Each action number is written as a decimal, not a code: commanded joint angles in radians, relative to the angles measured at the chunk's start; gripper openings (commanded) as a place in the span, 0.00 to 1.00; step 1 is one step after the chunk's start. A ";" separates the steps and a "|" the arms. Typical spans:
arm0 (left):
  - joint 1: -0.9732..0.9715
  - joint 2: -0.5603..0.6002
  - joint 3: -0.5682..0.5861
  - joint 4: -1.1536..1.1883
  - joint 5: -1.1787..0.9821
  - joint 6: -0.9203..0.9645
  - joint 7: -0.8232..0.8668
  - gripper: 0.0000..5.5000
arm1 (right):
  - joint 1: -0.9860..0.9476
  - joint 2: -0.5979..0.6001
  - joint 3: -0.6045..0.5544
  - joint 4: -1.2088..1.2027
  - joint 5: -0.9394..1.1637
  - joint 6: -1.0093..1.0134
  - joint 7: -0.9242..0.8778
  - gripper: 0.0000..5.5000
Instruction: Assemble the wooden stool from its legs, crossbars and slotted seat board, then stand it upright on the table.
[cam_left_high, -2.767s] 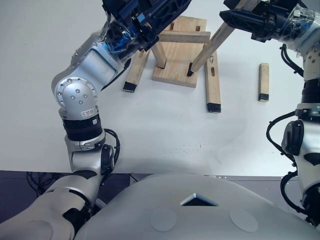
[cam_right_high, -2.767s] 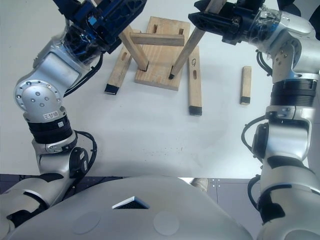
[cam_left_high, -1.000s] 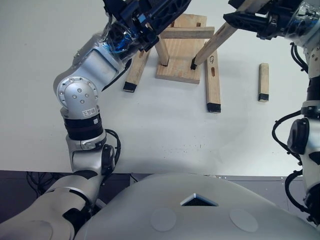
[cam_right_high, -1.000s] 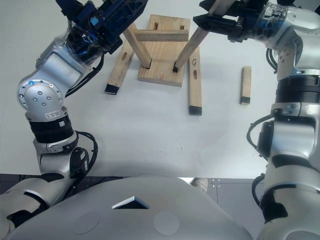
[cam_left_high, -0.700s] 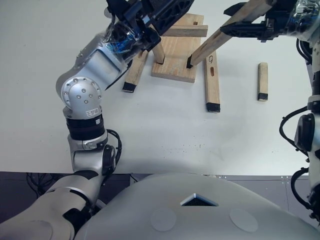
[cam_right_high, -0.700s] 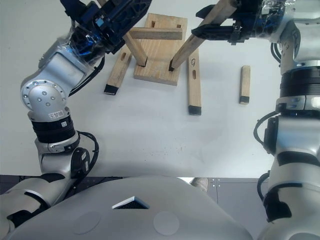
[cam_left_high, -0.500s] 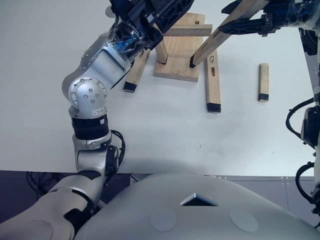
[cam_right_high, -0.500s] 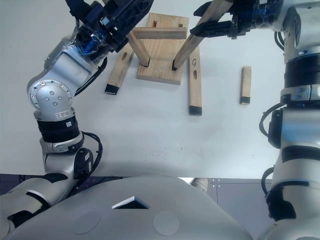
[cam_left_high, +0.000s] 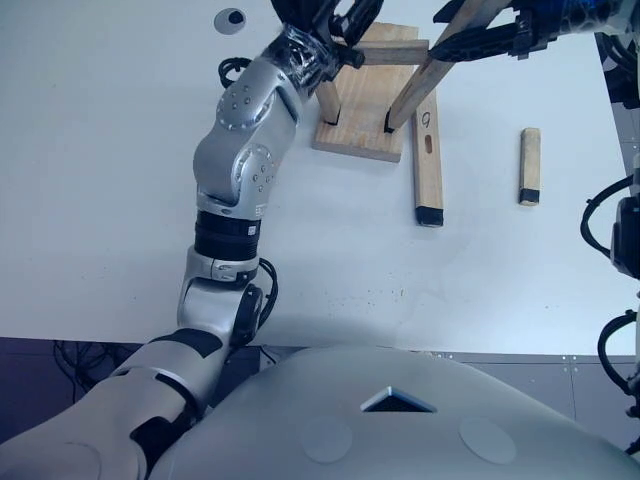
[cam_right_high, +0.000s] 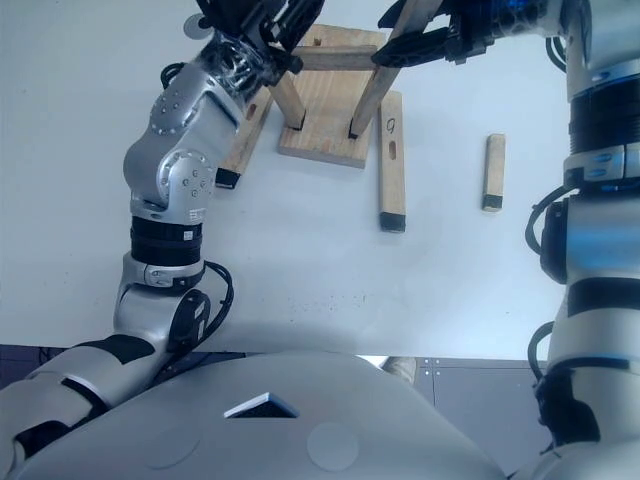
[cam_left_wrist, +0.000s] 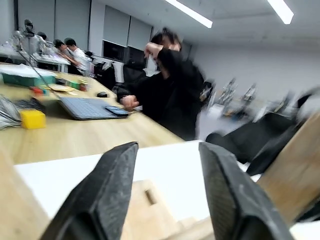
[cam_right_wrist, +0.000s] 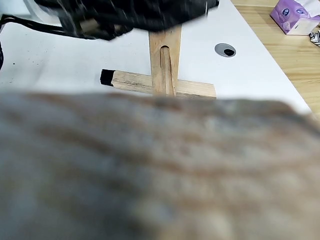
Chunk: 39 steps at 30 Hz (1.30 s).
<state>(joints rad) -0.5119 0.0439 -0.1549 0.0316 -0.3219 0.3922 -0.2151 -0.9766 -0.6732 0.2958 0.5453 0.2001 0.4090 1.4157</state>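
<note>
Roughly halfway, by my reading. The seat (cam_left_high: 358, 135) lies flat near the far edge of the worktop, about mid-width, with two legs rising from it and a crossbar (cam_left_high: 392, 52) spanning between them. The left leg (cam_left_high: 326, 100) stands in the seat's near-left part. The right leg (cam_left_high: 412, 88) leans, its dark foot at the near-right corner – it does not look squared in its slot yet.

Two more legs lie loose. A slotted leg (cam_left_high: 427, 160) is just beside the seat's right side, and a fourth leg (cam_right_high: 238, 145) lies along its left side under the left arm. A short bar (cam_left_high: 528, 165) lies well apart, toward the right edge. Fitting these and turning the stool upright remain.

The right pincer (cam_left_high: 450, 45) is clamped on the right leg high up. The left pincer (cam_left_wrist: 167, 155) hangs partly closed over the crossbar's left end – whether it touches the wood I cannot tell.

The stool is pale bare wood with dark-capped feet.
</note>
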 joint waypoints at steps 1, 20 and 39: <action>0.014 0.002 -0.126 0.087 0.140 -0.023 -0.018 0.28 | 0.012 0.009 0.046 0.006 -0.069 0.045 -0.006 0.37; -0.056 -0.001 -0.087 0.145 0.182 0.076 -0.102 0.00 | -0.060 0.067 0.128 0.144 -0.114 0.194 0.017 0.37; 0.028 0.013 0.017 0.100 0.169 0.034 -0.105 0.00 | 0.229 0.111 -0.159 -0.511 0.118 0.465 -0.296 0.58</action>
<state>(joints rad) -0.5152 0.0306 -0.1546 0.1279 -0.1587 0.3984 -0.3228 -0.7819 -0.5237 0.1651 0.0894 0.3084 0.8470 1.1446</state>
